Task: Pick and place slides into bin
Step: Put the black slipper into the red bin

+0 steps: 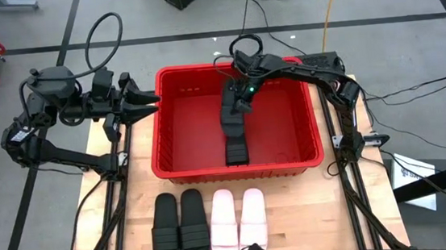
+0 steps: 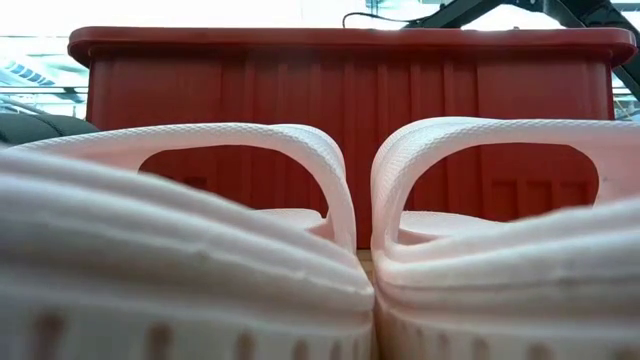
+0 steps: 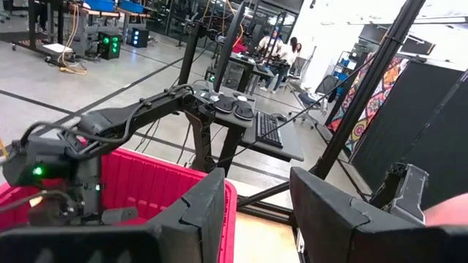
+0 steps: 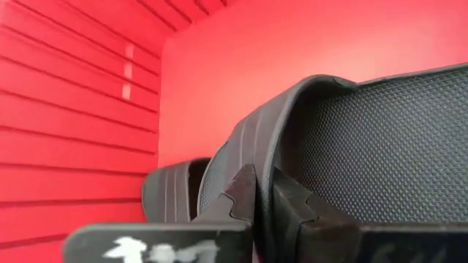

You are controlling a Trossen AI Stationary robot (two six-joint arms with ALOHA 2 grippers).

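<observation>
Gripping ribbed black slide (image 4: 351, 139) — right tool (image 4: 265, 193) inside red bin (image 1: 172, 81).

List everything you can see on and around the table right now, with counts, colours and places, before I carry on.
Bin: one, red, far half of the table.
Black slides in bin: two; one hangs from the right pincer, a second lies beneath it on the bin floor.
Black slides on table: two, side by side in front of the bin, left of the pale pair.
Pale pink slides: two, side by side in front of the bin.
People: at least two, far off in the room.
Left pincer: open, at the bin's left rim.
Right pincer: inside the bin, shut on a black slide's strap.
</observation>
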